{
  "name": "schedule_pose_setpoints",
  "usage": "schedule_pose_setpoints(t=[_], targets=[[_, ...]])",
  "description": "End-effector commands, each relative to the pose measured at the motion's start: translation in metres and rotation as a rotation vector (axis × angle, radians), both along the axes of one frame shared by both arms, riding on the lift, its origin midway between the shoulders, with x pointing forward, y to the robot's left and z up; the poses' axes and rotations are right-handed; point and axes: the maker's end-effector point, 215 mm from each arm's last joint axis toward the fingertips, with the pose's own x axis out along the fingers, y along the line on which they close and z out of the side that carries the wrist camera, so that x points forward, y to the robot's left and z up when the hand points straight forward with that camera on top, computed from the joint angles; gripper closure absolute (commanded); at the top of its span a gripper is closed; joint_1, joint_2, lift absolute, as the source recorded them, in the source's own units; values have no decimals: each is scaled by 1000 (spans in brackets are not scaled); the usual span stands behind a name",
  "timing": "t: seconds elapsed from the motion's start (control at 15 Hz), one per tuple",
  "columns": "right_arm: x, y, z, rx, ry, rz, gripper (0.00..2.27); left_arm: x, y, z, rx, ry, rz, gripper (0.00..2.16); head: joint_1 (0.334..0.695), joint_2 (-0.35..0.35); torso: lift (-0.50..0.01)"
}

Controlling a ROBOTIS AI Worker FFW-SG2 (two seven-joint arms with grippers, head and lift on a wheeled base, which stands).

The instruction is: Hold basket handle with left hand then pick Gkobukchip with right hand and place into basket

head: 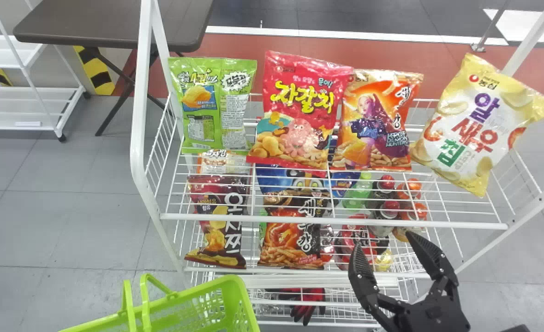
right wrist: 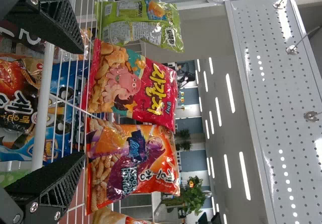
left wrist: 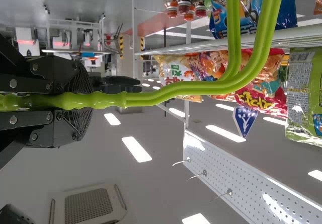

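Note:
In the head view my right gripper (head: 384, 243) stands open in front of the rack's lower right part, away from the green Gkobukchip bag (head: 212, 103) at the top shelf's left end. The right wrist view has the right gripper (right wrist: 80, 103) with its fingers apart before the rack and the Gkobukchip bag (right wrist: 141, 23) farther off. The green basket (head: 248, 306) is at the bottom left of the head view, its handles (head: 127, 299) raised. In the left wrist view my left gripper (left wrist: 86, 100) is shut on the green basket handle (left wrist: 176, 89).
Beside the Gkobukchip stand a red bag (head: 301, 110), an orange bag (head: 377, 120) and a tilted yellow bag (head: 481, 124). The white rack's front rail (head: 331, 222) crosses before them. More snacks and bottles sit below. A perforated panel (right wrist: 274, 93) rises behind.

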Motion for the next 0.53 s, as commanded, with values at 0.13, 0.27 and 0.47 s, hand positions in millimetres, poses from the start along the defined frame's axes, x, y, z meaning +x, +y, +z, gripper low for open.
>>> schedule_pose_setpoints(t=[0.13, 0.27, 0.47], targets=[[2, 2, -3, 2, 6, 3, 73, 1, 1, -1, 2, -1, 1, 2152, 695, -40, 0], [3, 4, -5, 6, 10, 3, 70, 1, 1, -1, 1, -1, 1, 2152, 695, -37, 0], [4, 5, -5, 8, 10, 3, 70, 1, 2, 0, -1, -1, 3, 2152, 695, -29, 0]])
